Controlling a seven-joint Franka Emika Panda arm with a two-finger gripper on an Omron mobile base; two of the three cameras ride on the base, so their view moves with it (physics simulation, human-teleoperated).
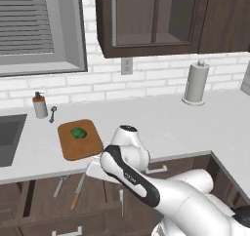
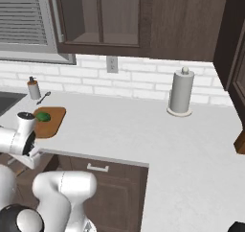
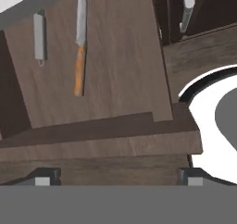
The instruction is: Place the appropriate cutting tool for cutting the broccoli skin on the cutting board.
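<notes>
My claw [image 3: 115, 177] hangs over the open drawer [image 3: 92, 56] below the counter edge. Its two finger tips [image 3: 44, 177] stand well apart with nothing between them: spread wide and empty.

The cutting tool [image 3: 80, 47] lies flat on the drawer floor, its brown handle toward my fingers and its grey blade pointing away. In the left base view the same knife [image 1: 78, 191] rests in the drawer below the cutting board [image 1: 88, 147], handle toward the near side. An all-grey metal utensil [image 3: 40, 38] lies just beside it, apart from it, and is not the one wanted.

The board sits on the counter [image 1: 171, 123] near its front edge, with the broccoli [image 1: 78, 132] on its far half. The near half is bare. A soap bottle [image 1: 39, 105] and a small spoon [image 1: 52, 113] stand farther back, beside the sink [image 1: 10, 137].

Step in hand, as I judge it: the approach to the knife, with no grasp yet made. The next move calls for descending over the wooden handle with fingers set across it, keeping clear of the grey utensil and the drawer front, then closing.
</notes>
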